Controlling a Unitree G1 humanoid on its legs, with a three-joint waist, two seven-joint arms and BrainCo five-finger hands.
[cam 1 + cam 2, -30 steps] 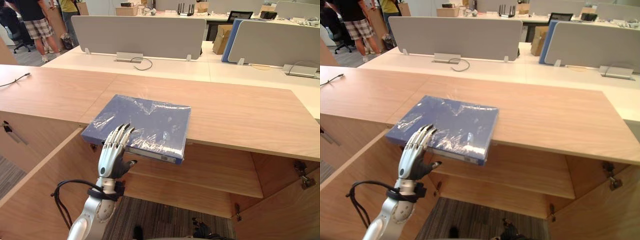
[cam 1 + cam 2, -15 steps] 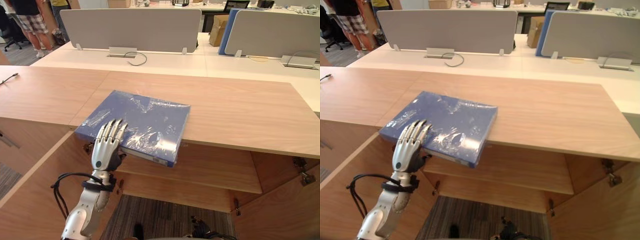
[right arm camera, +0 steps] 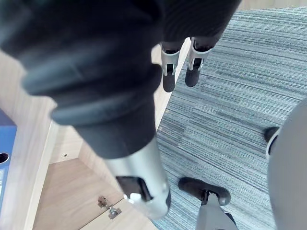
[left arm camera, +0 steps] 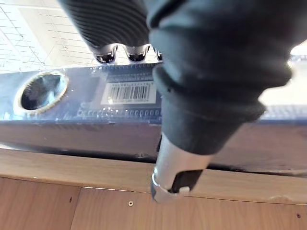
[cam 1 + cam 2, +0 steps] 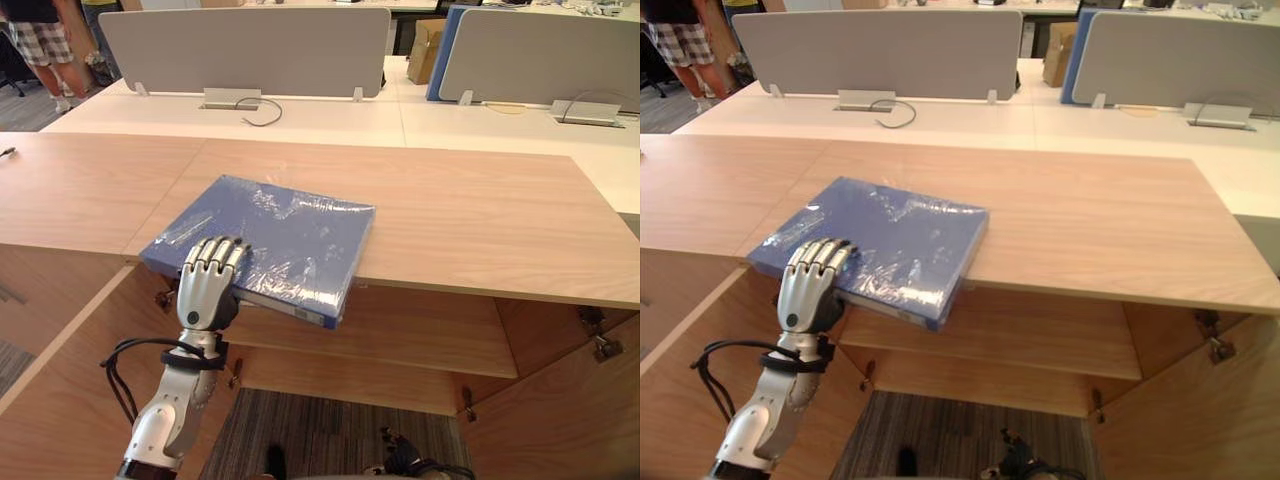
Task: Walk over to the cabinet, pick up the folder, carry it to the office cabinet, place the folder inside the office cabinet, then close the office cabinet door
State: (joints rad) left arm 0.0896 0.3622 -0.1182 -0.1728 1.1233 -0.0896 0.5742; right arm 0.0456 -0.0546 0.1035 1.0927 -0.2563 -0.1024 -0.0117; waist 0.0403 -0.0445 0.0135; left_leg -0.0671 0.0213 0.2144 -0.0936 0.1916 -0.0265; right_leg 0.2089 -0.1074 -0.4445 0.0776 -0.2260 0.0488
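Observation:
A blue folder [image 5: 290, 230] wrapped in clear plastic lies on the wooden cabinet top [image 5: 480, 220], its near corner overhanging the front edge. My left hand [image 5: 205, 280] reaches up from below, and its fingers curl over the folder's near edge onto its top face. In the left wrist view the folder's spine [image 4: 96, 120] shows a ring hole and a barcode label, with my thumb [image 4: 177, 163] lying across the spine and pointing down past it. My right hand [image 3: 169, 72] hangs over the grey carpet, fingers straight and holding nothing.
Below the top the cabinet stands open, with an inner shelf [image 5: 430, 330], a left door [image 5: 60, 380] and a right door [image 5: 590, 420] swung out. White desks with grey dividers [image 5: 245, 50] stand behind. A person [image 5: 35, 40] stands at the far left.
My left hand's straight fingers have slid onto the folder and curled down over its near edge. The whole picture has shifted as the camera moved; the folder stays put.

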